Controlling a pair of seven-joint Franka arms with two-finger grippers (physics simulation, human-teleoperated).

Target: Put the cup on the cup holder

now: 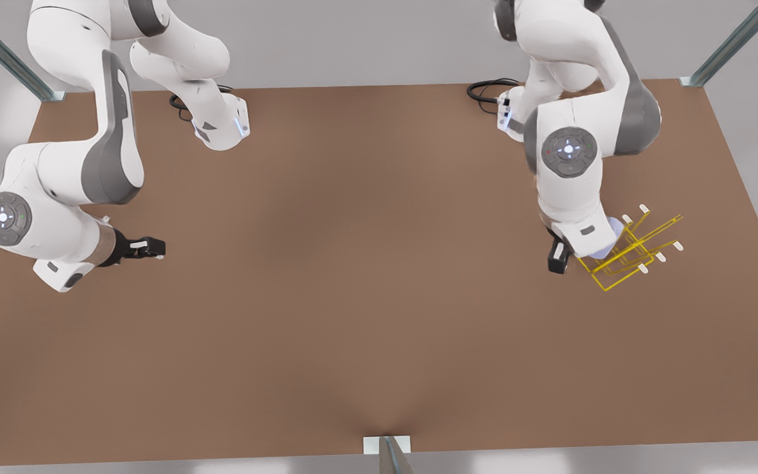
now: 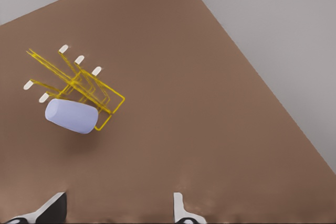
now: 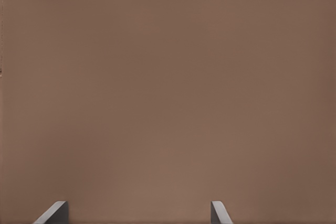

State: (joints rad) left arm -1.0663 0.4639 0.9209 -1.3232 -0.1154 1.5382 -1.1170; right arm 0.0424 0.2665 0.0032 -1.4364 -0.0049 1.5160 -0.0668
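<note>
Brown bench [image 1: 353, 296], two white arms reaching in from the far edge.

Cup holder [image 1: 635, 253]: yellow wire rack with white-tipped prongs, standing on the bench at the front view's right, roughly mid-depth. In the left wrist view the same rack [image 2: 79, 85] shows its prongs angling up and away from a rectangular wire base.

Cup [image 2: 72, 116]: lavender-blue, lying tilted on its side, resting against the rack's near wires; whether it sits over a prong cannot be told. In the front view just a sliver of the cup [image 1: 606, 240] shows past the arm's wrist, at the rack's left edge.

Left pincer [image 2: 118, 208]: the arm at the front view's right, above the bench just beside the rack. Fingers spread wide, nothing between them, well apart from the cup. In the front view the left pincer [image 1: 558, 258] appears as a dark block under the wrist.

Right pincer [image 1: 149, 248]: at the front view's left, low over bare bench, far from rack and cup; this arm waits. From its own wrist view the right pincer [image 3: 139, 213] has fingertips spread, with plain brown surface between.
</note>
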